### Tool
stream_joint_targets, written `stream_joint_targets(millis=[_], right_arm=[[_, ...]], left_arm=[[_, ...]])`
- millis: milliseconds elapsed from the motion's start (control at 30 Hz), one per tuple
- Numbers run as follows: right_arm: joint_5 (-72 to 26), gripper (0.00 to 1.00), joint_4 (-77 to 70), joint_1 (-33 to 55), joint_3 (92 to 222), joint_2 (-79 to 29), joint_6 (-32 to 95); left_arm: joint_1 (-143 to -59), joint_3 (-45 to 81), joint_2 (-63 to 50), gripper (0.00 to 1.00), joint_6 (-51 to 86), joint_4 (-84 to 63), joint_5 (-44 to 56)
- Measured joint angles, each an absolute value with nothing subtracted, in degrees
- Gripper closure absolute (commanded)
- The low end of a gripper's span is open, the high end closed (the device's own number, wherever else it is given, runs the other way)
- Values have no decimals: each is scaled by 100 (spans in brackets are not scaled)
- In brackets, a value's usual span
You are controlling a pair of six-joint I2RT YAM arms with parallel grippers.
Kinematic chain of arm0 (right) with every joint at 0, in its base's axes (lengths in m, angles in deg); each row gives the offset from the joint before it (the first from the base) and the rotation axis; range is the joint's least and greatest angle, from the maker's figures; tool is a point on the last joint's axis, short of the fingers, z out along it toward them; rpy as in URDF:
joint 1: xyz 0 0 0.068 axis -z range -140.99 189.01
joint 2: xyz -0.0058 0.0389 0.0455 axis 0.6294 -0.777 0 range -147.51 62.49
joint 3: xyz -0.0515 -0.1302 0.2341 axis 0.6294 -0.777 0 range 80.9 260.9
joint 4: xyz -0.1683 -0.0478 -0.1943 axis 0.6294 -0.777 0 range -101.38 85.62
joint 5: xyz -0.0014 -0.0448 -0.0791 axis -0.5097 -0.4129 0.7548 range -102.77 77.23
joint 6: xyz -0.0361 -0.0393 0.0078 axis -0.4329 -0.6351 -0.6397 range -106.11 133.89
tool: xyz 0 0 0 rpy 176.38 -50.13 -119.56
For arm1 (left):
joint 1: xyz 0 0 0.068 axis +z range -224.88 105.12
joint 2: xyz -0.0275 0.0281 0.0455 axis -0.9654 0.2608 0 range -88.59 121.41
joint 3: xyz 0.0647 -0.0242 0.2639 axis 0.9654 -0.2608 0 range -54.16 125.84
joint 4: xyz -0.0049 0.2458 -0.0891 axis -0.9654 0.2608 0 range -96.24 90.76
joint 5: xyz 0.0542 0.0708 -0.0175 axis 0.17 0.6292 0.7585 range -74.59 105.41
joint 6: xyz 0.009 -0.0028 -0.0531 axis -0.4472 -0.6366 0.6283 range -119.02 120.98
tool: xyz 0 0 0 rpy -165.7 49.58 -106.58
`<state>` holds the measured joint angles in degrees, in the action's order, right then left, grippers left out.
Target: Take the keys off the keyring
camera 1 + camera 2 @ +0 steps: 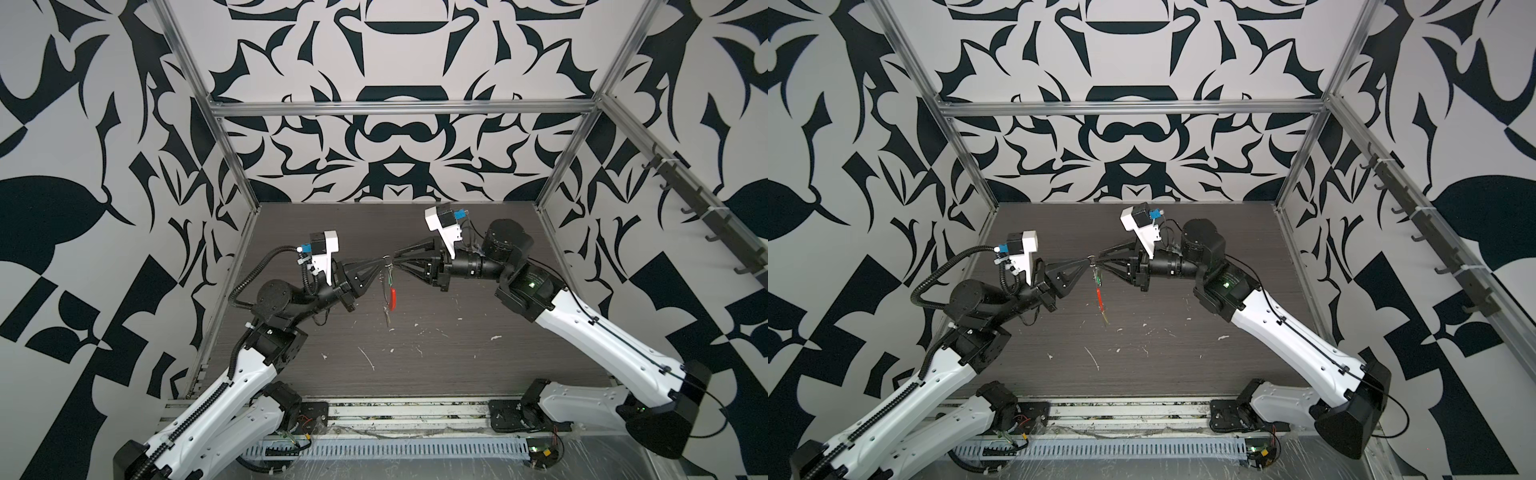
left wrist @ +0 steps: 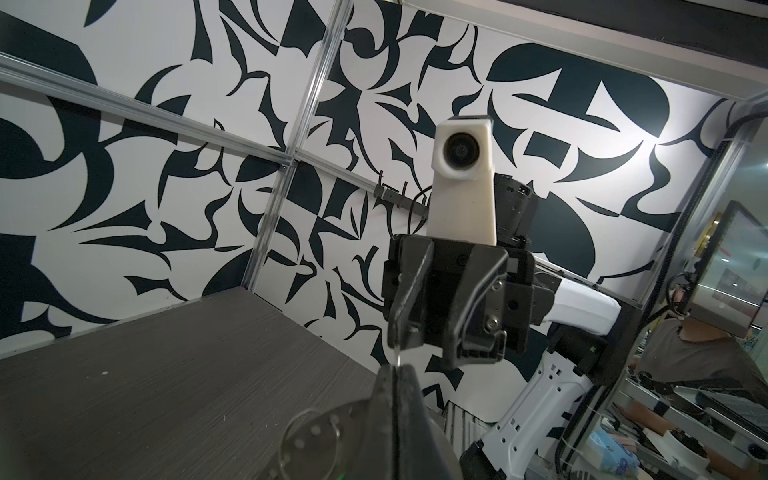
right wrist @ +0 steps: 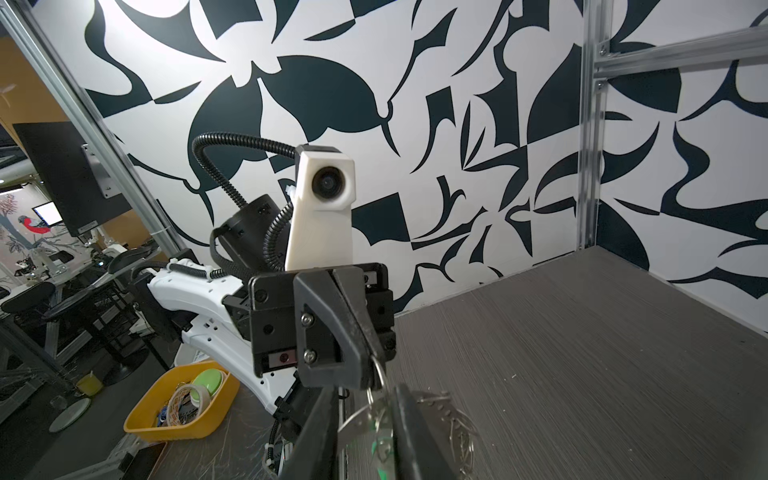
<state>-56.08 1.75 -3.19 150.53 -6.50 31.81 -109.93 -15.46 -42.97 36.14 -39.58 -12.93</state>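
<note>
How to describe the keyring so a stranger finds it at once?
Above the dark table, the left gripper and right gripper meet tip to tip. The keyring dangles below them, between the green key and yellow key; only it has a red sleeve.

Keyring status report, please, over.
Left gripper shut on silver ring. Right gripper open alongside. Hanging below, keyring with green key and yellow key on. Nothing in the way.

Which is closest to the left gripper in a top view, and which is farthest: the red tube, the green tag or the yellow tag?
1. Green tag, hanging just below the left gripper.
2. Red tube, lower down the hanging loop.
3. Yellow tag, dangling at the very bottom.
</note>
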Motion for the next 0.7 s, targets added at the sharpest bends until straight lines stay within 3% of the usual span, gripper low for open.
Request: stream_joint_targets(millis=[400,700], right_arm=[[-5844,91,507,-319,15046,-849,3537],[-6014,91,741,-319,14917,-849,3780]], left_arm=[[-10993,-1546,-4299,100,3614,-3991,-1413],[-10993,-1598,-4323,100,3610,-4043,-1402]])
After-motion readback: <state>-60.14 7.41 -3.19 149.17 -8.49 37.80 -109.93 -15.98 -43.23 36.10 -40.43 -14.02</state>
